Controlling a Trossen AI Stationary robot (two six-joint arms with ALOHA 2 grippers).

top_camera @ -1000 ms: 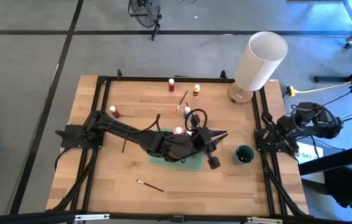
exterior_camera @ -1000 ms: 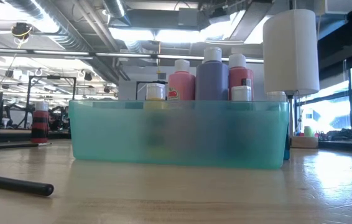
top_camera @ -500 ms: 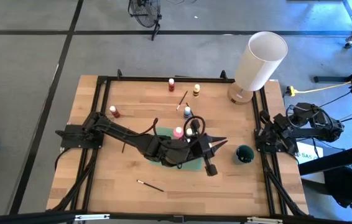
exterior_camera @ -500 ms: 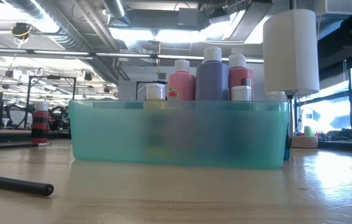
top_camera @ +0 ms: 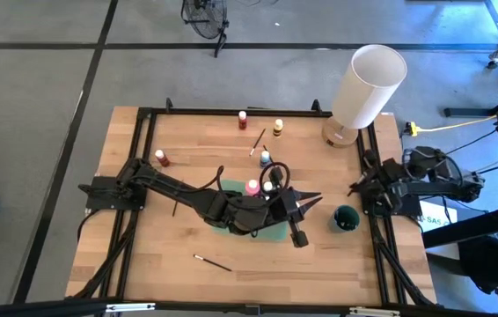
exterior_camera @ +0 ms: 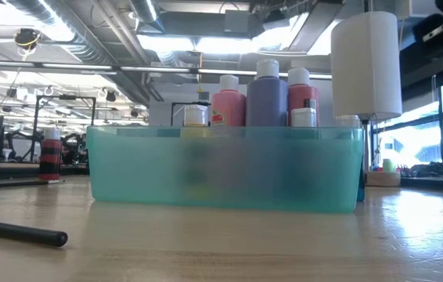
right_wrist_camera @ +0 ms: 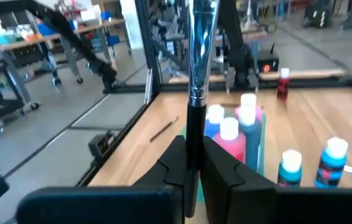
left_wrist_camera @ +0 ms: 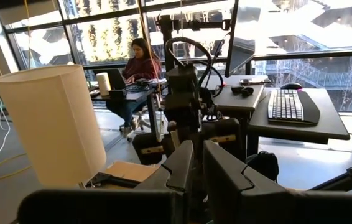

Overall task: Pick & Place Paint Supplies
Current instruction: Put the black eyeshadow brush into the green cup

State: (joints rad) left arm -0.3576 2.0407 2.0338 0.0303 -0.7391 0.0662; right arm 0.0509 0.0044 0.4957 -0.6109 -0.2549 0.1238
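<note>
My right gripper (right_wrist_camera: 191, 165) is shut on a thin brush (right_wrist_camera: 198, 74) and hangs at the table's right edge (top_camera: 361, 183). My left gripper (top_camera: 308, 198) hovers over the right end of the teal bin (exterior_camera: 225, 168), shut and holding nothing (left_wrist_camera: 198, 171). Pink (exterior_camera: 228, 102), purple (exterior_camera: 267, 94) and red (exterior_camera: 298, 90) bottles stand in the bin. A blue bottle (top_camera: 265, 158), a yellow one (top_camera: 277, 129) and two red ones (top_camera: 242, 117) (top_camera: 162, 158) stand on the table. Loose brushes lie flat on the wood (top_camera: 258, 141) (top_camera: 212, 261). My right gripper pinches the brush's dark handle (right_wrist_camera: 194, 134) between its two fingers, a little behind the silver ferrule (right_wrist_camera: 198, 93). The brush stands upright across the fingertips, bristle end up. It is lifted clear of the table.
The large white cylinder (top_camera: 368, 88) stands on its wooden base at the far right corner. A dark green cup (top_camera: 346, 217) sits between the bin and the right edge. A black frame runs around the table (top_camera: 148, 113). Bare wood lies near the near edge (top_camera: 319, 264).
My left arm has shifted slightly toward the near edge over the bin, uncovering bottles in it. My right gripper has swung a little from the right edge toward the table's left, still shut on the brush.
</note>
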